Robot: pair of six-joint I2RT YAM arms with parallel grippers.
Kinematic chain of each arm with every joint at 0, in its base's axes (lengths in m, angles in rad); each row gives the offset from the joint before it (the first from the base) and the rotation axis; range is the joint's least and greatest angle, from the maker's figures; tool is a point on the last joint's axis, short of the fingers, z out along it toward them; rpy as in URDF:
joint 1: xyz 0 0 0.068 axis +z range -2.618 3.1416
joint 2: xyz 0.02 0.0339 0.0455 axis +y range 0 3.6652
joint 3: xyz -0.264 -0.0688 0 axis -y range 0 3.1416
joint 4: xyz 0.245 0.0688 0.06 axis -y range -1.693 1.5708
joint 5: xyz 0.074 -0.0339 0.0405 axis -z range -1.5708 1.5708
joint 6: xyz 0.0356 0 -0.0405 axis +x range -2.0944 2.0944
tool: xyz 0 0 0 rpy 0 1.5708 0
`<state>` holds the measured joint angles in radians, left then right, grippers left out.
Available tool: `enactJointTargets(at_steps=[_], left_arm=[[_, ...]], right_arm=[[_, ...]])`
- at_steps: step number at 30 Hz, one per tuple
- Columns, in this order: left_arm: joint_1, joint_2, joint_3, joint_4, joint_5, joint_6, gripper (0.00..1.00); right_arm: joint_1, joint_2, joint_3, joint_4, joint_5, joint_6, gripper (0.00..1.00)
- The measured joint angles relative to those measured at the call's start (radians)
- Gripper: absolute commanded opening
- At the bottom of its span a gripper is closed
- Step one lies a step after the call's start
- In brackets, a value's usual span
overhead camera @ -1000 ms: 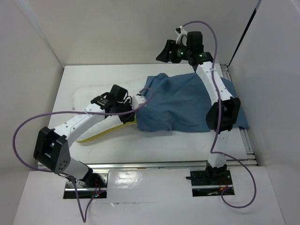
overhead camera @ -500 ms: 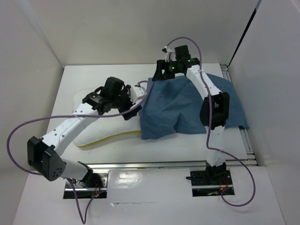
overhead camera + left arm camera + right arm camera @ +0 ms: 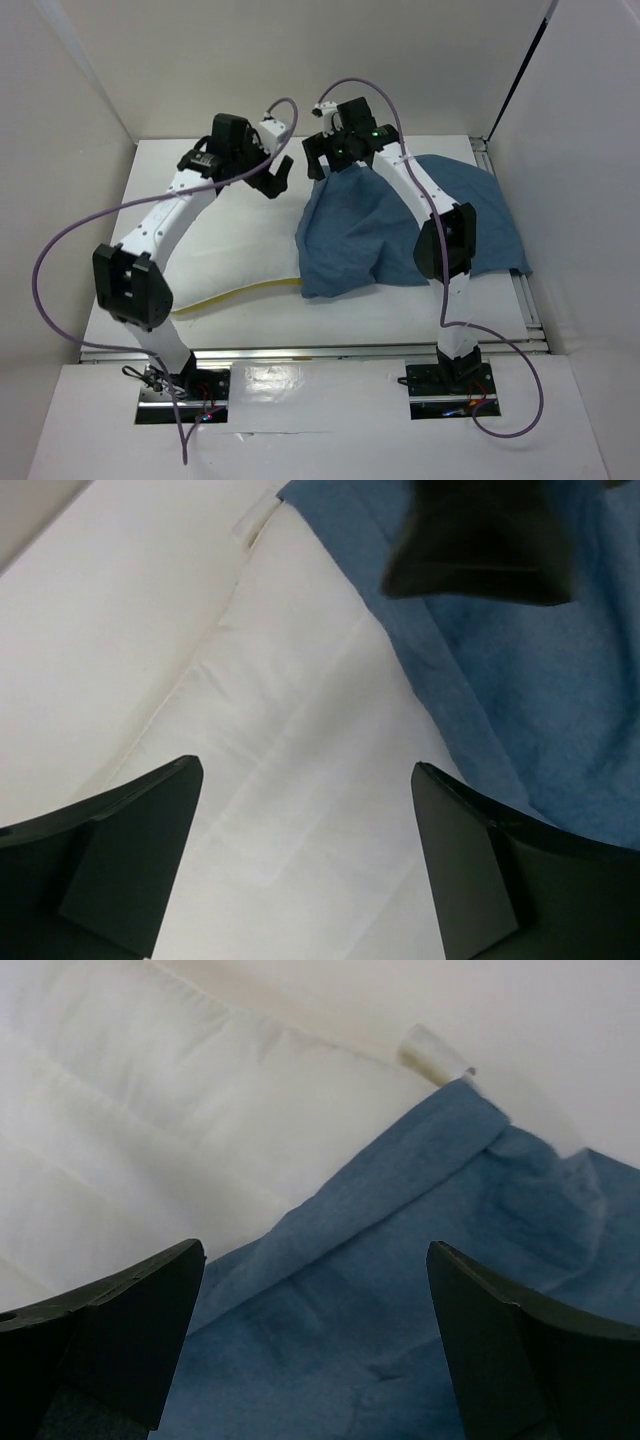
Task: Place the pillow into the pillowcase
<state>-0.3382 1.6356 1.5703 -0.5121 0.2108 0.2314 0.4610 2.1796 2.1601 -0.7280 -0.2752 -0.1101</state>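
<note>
The white pillow (image 3: 225,245) lies on the left of the table, a yellow band (image 3: 240,292) along its near edge. Its right end sits inside the wrinkled dusty-blue pillowcase (image 3: 390,225). My left gripper (image 3: 278,180) hovers open over the pillow's far part near the pillowcase's edge, with bare pillow (image 3: 280,730) between the fingers and blue pillowcase (image 3: 520,680) to the right. My right gripper (image 3: 318,168) stands open just above the pillowcase's far left corner. The right wrist view looks down on pillowcase cloth (image 3: 400,1290) beside pillow (image 3: 150,1110). Neither gripper (image 3: 305,770) (image 3: 315,1250) holds anything.
White enclosure walls close in the table on the left, back and right. A metal rail (image 3: 522,290) runs along the table's right edge. Purple cables (image 3: 60,250) loop off both arms. A small white tag (image 3: 435,1055) sticks out at the pillow's far corner.
My left gripper opened, lifted off the pillow and swung toward the back. My right gripper opened wider and moved left and down to the pillowcase's far left corner.
</note>
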Motion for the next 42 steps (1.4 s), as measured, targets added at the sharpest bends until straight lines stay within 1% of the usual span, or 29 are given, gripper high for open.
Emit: enactJointTargets(at_steps=[3, 6, 8, 11, 13, 17, 19, 22, 23, 27, 33, 34, 36, 38, 39, 40, 42], left_arm=[[0.079, 0.146, 0.146, -0.029, 0.102, -0.031, 1.00], [0.166, 0.290, 0.283, -0.077, 0.216, -0.048, 1.00], [0.213, 0.403, 0.417, -0.161, 0.284, -0.047, 1.00], [0.244, 0.571, 0.628, -0.258, 0.358, -0.019, 1.00], [0.245, 0.645, 0.705, -0.307, 0.391, 0.011, 1.00], [0.234, 0.684, 0.693, -0.372, 0.424, 0.086, 1.00], [0.230, 0.684, 0.674, -0.393, 0.431, 0.133, 0.98], [0.225, 0.689, 0.658, -0.408, 0.441, 0.170, 0.98], [0.224, 0.692, 0.652, -0.408, 0.442, 0.185, 0.99], [0.224, 0.706, 0.602, -0.383, 0.435, 0.209, 0.99], [0.223, 0.713, 0.527, -0.293, 0.422, 0.210, 0.99], [0.223, 0.713, 0.519, -0.278, 0.420, 0.209, 0.83], [0.221, 0.714, 0.512, -0.268, 0.419, 0.207, 0.59], [0.215, 0.718, 0.510, -0.269, 0.417, 0.209, 0.39], [0.212, 0.720, 0.511, -0.271, 0.415, 0.210, 0.08], [0.208, 0.724, 0.512, -0.276, 0.416, 0.214, 0.00], [0.198, 0.726, 0.509, -0.277, 0.406, 0.219, 0.00]], right_arm=[[-0.021, -0.002, 0.013, -0.001, 0.012, -0.001, 1.00], [-0.030, -0.002, -0.010, -0.007, 0.018, -0.007, 1.00], [-0.031, -0.002, -0.016, -0.026, 0.007, -0.010, 1.00], [-0.037, 0.002, 0.004, -0.071, -0.027, -0.011, 1.00], [-0.042, 0.005, 0.021, -0.084, -0.048, -0.011, 1.00], [-0.058, 0.013, 0.044, -0.119, -0.080, -0.011, 1.00], [-0.067, 0.031, 0.075, -0.132, -0.089, -0.011, 1.00], [-0.079, 0.056, 0.115, -0.146, -0.099, -0.010, 1.00], [-0.081, 0.063, 0.125, -0.150, -0.103, -0.010, 1.00], [-0.089, 0.081, 0.142, -0.160, -0.111, -0.010, 0.99], [-0.089, 0.101, 0.146, -0.171, -0.128, -0.010, 0.97], [-0.089, 0.104, 0.146, -0.172, -0.129, -0.010, 0.97], [-0.089, 0.109, 0.146, -0.176, -0.130, -0.003, 0.97], [-0.093, 0.112, 0.146, -0.176, -0.131, 0.003, 0.97], [-0.093, 0.114, 0.146, -0.176, -0.132, 0.007, 0.95], [-0.093, 0.119, 0.150, -0.177, -0.132, 0.012, 0.95], [-0.093, 0.126, 0.158, -0.178, -0.133, 0.016, 0.95]])
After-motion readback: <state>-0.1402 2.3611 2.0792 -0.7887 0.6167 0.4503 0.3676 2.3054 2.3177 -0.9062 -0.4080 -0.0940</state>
